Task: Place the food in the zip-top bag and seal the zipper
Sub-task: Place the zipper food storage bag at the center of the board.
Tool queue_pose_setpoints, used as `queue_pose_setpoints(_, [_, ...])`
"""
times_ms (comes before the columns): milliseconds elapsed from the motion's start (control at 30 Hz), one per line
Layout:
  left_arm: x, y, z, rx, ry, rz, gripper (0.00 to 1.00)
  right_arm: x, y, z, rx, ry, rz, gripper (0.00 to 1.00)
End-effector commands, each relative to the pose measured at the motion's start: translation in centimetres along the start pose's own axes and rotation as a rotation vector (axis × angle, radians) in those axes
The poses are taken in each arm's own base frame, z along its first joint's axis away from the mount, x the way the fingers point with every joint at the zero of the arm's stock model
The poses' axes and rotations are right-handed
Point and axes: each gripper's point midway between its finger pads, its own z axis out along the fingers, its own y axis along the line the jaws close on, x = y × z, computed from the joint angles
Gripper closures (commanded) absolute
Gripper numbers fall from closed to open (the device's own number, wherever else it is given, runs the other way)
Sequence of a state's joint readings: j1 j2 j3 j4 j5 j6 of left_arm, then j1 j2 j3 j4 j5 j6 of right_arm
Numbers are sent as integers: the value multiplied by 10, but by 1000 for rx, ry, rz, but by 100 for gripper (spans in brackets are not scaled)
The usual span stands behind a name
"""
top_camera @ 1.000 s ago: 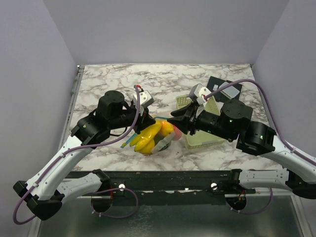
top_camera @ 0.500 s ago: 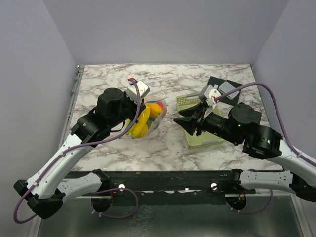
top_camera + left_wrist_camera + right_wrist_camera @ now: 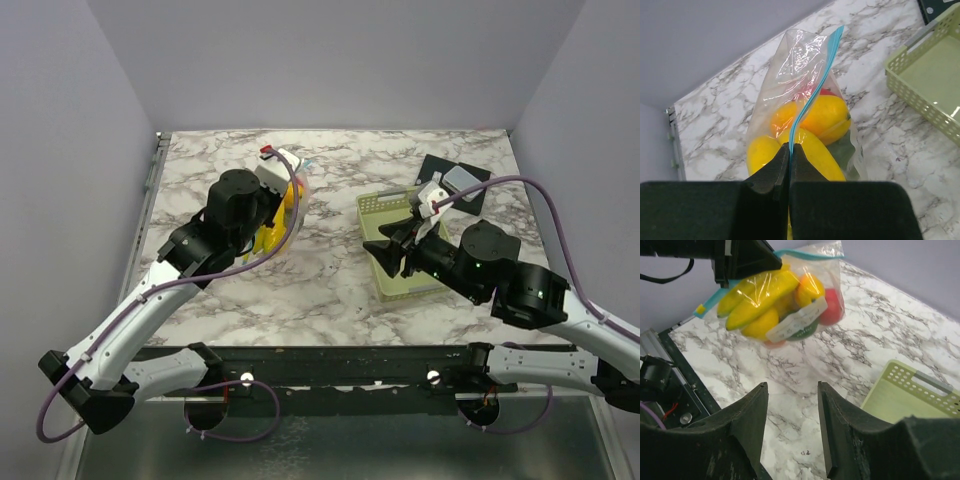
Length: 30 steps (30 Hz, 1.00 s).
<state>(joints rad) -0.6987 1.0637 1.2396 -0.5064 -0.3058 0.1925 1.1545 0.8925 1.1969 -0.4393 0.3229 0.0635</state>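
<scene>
The clear zip-top bag (image 3: 805, 85) hangs lifted off the marble table, with food inside: yellow bananas (image 3: 757, 295), an orange piece (image 3: 825, 117) and a red round one (image 3: 832, 302). My left gripper (image 3: 790, 146) is shut on the bag's light blue zipper (image 3: 817, 82), which runs away from the jaws along the mouth. In the top view the bag (image 3: 283, 210) hangs at the left gripper (image 3: 285, 180), back left of centre. My right gripper (image 3: 792, 387) stands open in the air, apart from the bag, nothing between its fingers; the top view shows it (image 3: 385, 248) over the basket.
A pale yellow-green perforated basket (image 3: 385, 205) sits right of centre, partly under my right arm. A black pad with a grey object (image 3: 462, 180) lies at the back right. The table's near edge and metal rail (image 3: 670, 370) show in the right wrist view.
My left gripper has lifted the filled bag up and toward the back left. My right gripper has let go of the bag, drawn back to the right and opened wider.
</scene>
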Motion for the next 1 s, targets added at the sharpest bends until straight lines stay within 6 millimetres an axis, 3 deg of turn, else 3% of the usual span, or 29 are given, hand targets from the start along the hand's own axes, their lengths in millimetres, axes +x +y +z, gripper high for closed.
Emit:
queue_pose_setpoints(0, [-14, 33, 5, -148, -51, 25, 100, 15, -11, -6, 60, 20, 26, 49])
queue_pose_setpoints(233, [26, 60, 40, -231, 55, 94, 100, 35, -17, -10, 87, 41, 40, 46])
queue_pose_setpoints(433, [61, 58, 74, -235, 140, 109, 100, 52, -18, -14, 90, 74, 57, 44])
queue_pose_setpoints(700, [103, 11, 118, -78, 222, 6, 100, 70, -18, -17, 90, 99, 86, 42])
queue_pose_setpoints(967, [131, -36, 124, 34, 255, -110, 100, 90, -23, -14, 135, 129, 110, 32])
